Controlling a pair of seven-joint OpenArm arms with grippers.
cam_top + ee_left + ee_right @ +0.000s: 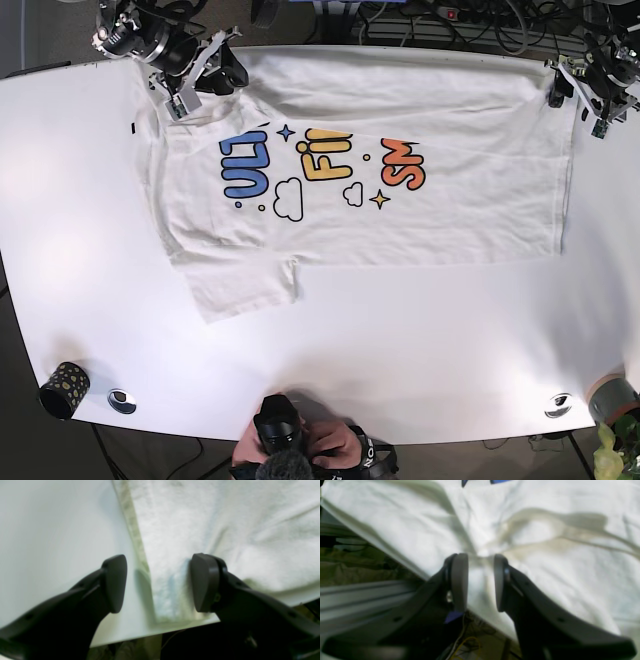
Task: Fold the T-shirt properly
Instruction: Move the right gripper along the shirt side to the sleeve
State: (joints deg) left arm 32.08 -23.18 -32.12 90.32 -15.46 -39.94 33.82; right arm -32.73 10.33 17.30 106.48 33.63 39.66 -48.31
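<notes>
While you are looking down from the base view, the nearest things are sitting along the table's near edge: a small dark cup with gold speckles (64, 388) at the left corner, a round silver disc (122, 400) beside it, and a matching silver disc (558, 404) toward the right. Beyond them the white curved-edged table (90, 240) is carrying the white cotton T-shirt with colourful printed lettering (400, 215), which is lying spread across the far half of the table, one short sleeve pointing toward the near edge at the left.

At the far left corner, your right gripper (478, 581) is sitting over the shirt's shoulder area; in its wrist view the white cloth is lying loose below the two pads, which are standing a little apart, so it is holding nothing. At the far right corner, your left gripper (158, 582) is hanging over the shirt's hem at the table edge; its fingers (203, 582) are spread wide apart, one over bare table and one over fabric, gripping nothing.
</notes>
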